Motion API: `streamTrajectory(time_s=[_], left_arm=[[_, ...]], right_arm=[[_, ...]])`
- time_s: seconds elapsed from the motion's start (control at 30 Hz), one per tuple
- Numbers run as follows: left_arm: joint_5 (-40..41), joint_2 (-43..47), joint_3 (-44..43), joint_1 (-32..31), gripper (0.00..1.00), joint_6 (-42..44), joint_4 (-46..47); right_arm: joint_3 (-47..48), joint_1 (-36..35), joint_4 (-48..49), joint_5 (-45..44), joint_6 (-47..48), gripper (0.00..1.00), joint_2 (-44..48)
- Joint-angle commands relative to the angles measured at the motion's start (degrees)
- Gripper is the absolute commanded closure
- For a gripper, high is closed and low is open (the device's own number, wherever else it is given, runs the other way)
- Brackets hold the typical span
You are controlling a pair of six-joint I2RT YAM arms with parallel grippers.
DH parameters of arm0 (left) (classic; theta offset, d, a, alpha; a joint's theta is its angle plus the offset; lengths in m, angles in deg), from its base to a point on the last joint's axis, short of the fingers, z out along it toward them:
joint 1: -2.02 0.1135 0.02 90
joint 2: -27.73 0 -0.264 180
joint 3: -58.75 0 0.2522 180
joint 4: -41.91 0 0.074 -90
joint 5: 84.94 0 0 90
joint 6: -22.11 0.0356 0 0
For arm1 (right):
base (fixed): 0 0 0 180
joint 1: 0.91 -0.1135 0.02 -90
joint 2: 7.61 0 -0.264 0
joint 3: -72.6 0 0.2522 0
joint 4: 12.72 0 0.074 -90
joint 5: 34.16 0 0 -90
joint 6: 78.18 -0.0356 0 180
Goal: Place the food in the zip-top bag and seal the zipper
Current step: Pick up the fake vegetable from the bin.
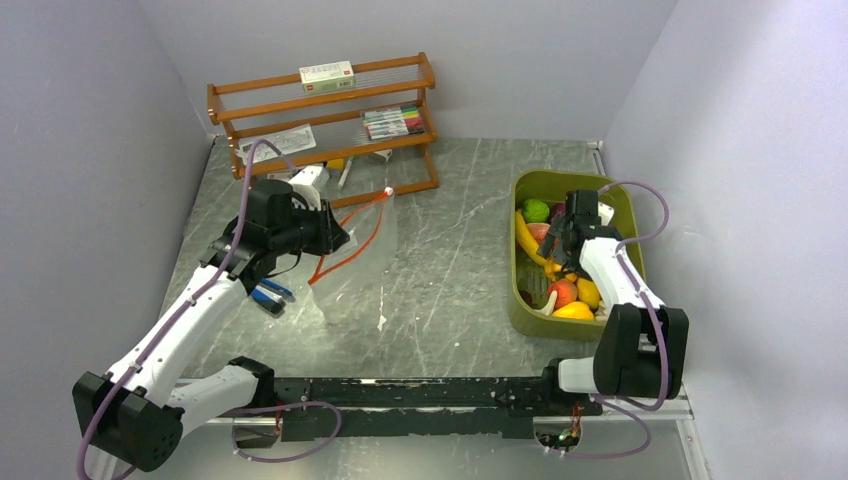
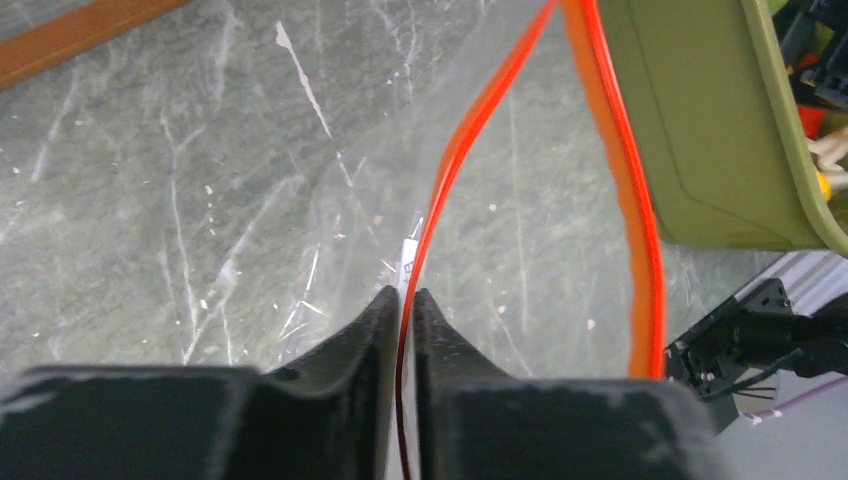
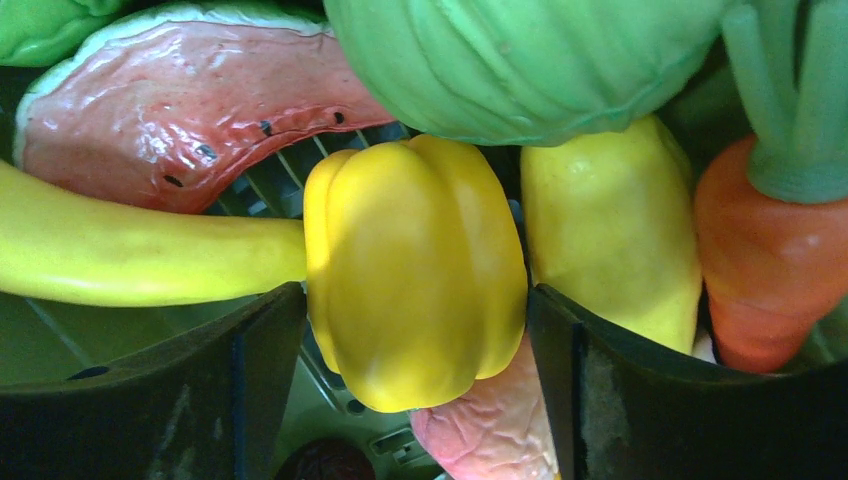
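one zip-top bag [image 1: 360, 265], one green bin [image 1: 530, 325], one wooden rack [image 1: 330, 152]

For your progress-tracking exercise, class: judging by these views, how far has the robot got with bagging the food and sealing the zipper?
Done: the left claw pinches the zip-top bag by its zipper, whose two strips gape apart. In hand: the right claw is closing around a yellow pepper lying in the green bin. Left: no food shows in the bag, so loading and sealing all remain.
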Motion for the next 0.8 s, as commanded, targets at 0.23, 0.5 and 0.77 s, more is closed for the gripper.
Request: streamTrajectory(time_s=[0.23, 0.5, 0.77], left_arm=[[-1.55, 3.68, 2.32, -0.39, 0.93, -4.33, 5.63], [3.26, 3.3, 2.29, -0.4, 0.93, -5.11, 12.55], [2.45, 0.79, 0.19, -0.39, 0.93, -5.36, 11.25]], right_arm=[[0.97, 0.47, 2.74, 4.17, 2.09, 0.5, 2.94], [5.09, 0.18, -1.64, 2.52, 2.19, 0.55, 6.12], [15.43, -3.39, -8.13, 3.74, 1.21, 0.57, 9.93]])
